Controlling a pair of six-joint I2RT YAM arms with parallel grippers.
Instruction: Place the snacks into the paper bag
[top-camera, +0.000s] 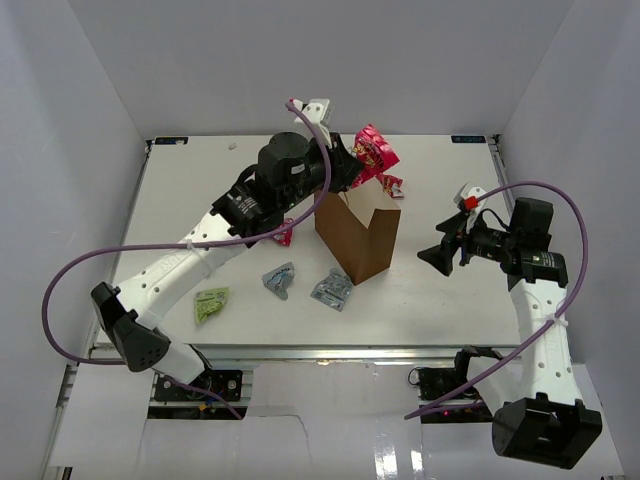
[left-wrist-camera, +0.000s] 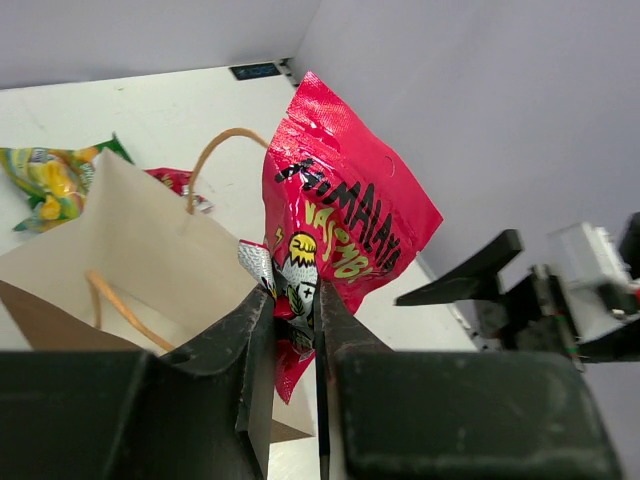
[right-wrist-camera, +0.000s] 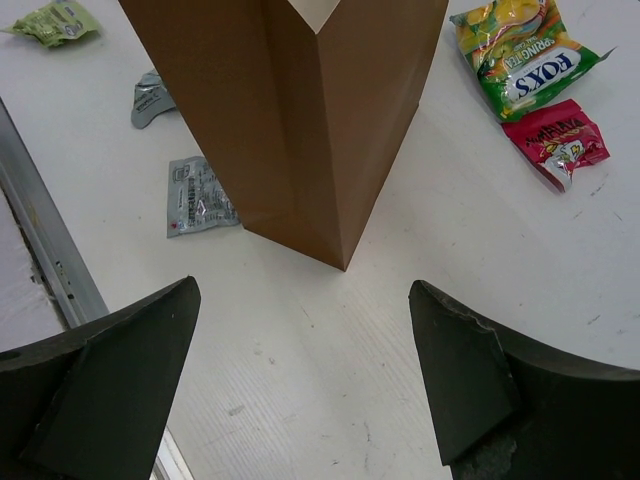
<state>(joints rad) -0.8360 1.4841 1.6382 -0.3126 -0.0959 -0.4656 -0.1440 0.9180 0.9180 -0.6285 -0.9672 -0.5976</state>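
Left claw (left-wrist-camera: 297, 305): pinched tight on the lower edge of the red-pink crinkly foil packet (left-wrist-camera: 340, 225) — we've got it up in the air.
Packet position: just beside the open mouth of the tall brown kraft paper bag (top-camera: 360, 240), above its rim, not yet inside.
Right claw (right-wrist-camera: 302, 290): jaws spread wide, gripping nothing, hovering over the white tabletop (top-camera: 430, 290) and facing the bag's corner.
Handling: we judge the foil light, soft and slick — the flat sealed edge is the spot to pinch. The thin bag may tip if bumped.
Waiting: a silvery blue-grey packet (top-camera: 332, 289) near the bag's foot, and a lime green packet (top-camera: 211, 303) further left.
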